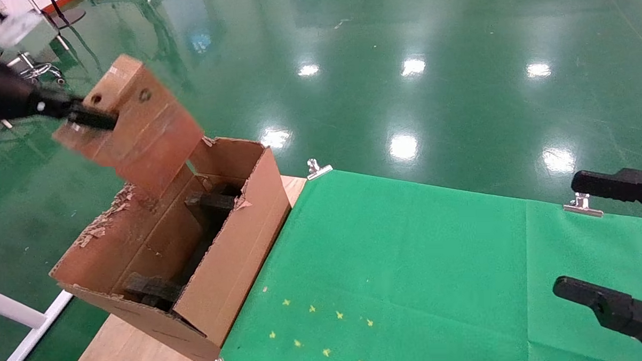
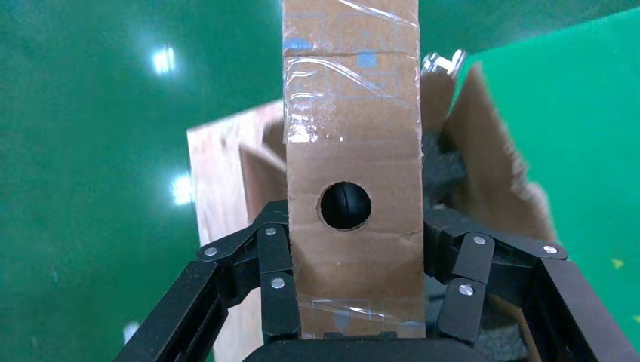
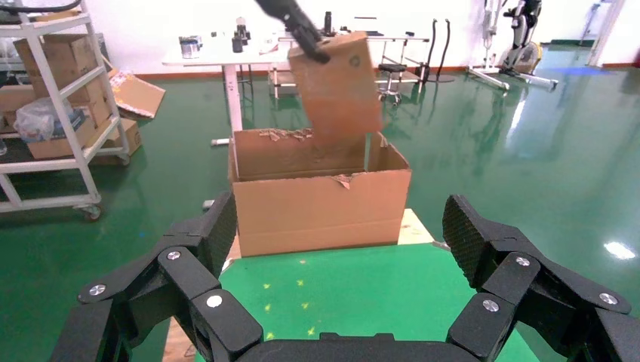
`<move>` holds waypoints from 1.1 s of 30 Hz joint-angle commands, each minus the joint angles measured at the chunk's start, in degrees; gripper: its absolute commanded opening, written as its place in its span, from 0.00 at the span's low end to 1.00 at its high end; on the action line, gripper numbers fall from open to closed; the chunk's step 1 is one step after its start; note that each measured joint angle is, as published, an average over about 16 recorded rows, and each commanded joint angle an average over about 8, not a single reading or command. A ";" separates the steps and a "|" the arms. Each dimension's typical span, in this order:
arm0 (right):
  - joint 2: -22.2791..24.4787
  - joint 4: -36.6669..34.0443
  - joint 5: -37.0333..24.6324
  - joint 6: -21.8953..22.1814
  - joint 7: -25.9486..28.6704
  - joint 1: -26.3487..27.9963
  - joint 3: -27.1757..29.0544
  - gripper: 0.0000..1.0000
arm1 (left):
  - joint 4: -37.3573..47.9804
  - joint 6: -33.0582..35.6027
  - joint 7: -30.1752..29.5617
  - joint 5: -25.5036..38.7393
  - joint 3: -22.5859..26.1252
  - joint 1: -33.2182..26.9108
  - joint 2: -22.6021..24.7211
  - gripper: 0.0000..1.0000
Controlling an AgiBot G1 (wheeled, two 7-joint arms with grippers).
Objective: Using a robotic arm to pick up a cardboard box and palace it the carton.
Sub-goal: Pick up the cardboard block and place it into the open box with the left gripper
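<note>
The left gripper is clamping the small reddish-brown cardboard box by its upper end and holding it tilted in the air, above the far, open end of the carton. The box's lowest corner is dipping just inside the carton's rim, beside the torn rear flap; whether it is touching the cardboard there cannot be told. In the left wrist view the black fingers are pressing on both broad sides of the cardboard box, whose facing panel is showing a round hole and strips of clear tape. Faint blue printing is sitting under the tape, but none of it can be read. In the head view a small round mark is showing on the box's broad face, too blurred to read.

The carton is standing open on the bare wooden table edge, just beside the green cloth, with dark grey foam pieces lying inside it and a ragged, torn flap on its left side. Silver binder clips are pinning the cloth at the table's far edge.

The right gripper is hanging over the right side of the cloth, well apart from the carton, its fingers spread wide and holding nothing. Its wrist view is looking across at the carton and the lifted box.
</note>
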 commanded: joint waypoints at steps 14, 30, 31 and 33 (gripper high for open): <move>0.00 0.00 0.00 0.00 0.00 0.00 0.00 1.00 | 17.73 -6.63 7.24 -0.91 -0.28 5.68 0.18 0.00; 0.00 0.00 0.00 0.00 0.00 0.00 0.00 1.00 | 26.07 -10.81 9.29 -1.47 -0.44 10.81 2.90 0.00; 0.00 0.00 0.00 0.00 0.00 0.00 0.00 1.00 | 26.34 -11.01 9.29 -1.41 -0.39 11.06 2.99 0.00; 0.00 0.00 0.00 0.00 0.00 0.00 0.00 1.00 | 26.83 -11.46 9.27 -1.30 -0.32 11.62 3.13 0.00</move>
